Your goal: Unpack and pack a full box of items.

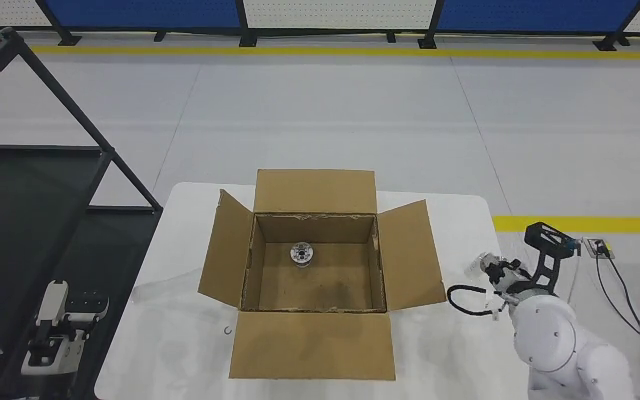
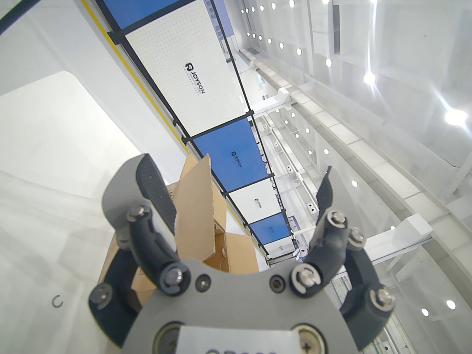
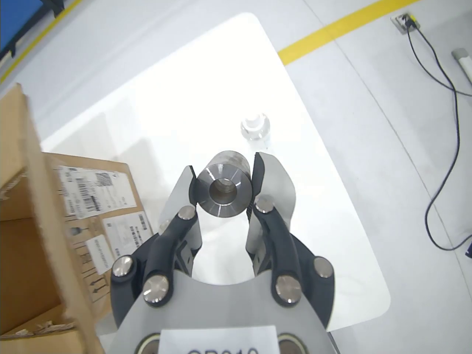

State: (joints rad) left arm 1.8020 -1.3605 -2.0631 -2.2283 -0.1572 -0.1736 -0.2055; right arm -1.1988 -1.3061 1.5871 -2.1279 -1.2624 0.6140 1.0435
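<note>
The open cardboard box (image 1: 315,270) sits mid-table with all flaps spread out. One small round metal part (image 1: 301,253) lies on its floor near the far wall. My right gripper (image 3: 225,166) is shut on a grey metal cylinder (image 3: 224,189) with a bored centre, held above the white table (image 3: 324,200) to the right of the box (image 3: 33,230). A small clear plastic piece (image 3: 255,127) stands on the table just beyond the cylinder. My left gripper (image 2: 236,169) is open and holds nothing, tilted upward off the table's left side.
A small C-shaped ring (image 2: 57,301) lies on the table left of the box (image 1: 229,333). A black cable loop (image 1: 462,300) rests by the right arm. A dark frame (image 1: 60,200) stands off the table's left side.
</note>
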